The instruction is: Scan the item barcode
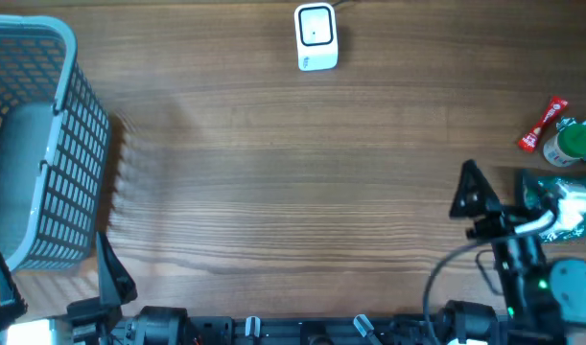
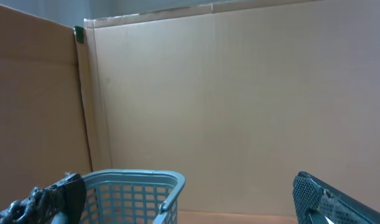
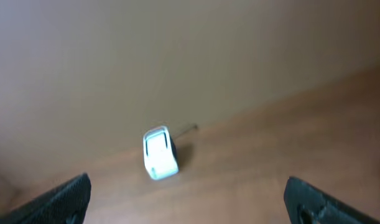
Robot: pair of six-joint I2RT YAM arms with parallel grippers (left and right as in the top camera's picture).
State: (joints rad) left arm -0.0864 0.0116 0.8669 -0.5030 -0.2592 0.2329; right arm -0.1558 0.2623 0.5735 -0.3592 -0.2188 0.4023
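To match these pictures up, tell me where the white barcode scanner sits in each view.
Overhead: barcode scanner at top centre, far side of the wooden table.
Left wrist: not in it.
Right wrist: barcode scanner left of centre, lower half.
Shared landmark: the wooden table, in overhead and right wrist; the basket ties overhead to left wrist.

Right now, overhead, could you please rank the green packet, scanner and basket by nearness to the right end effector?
From the right end effector:
1. green packet, just to its right.
2. scanner, top centre.
3. basket, far left.
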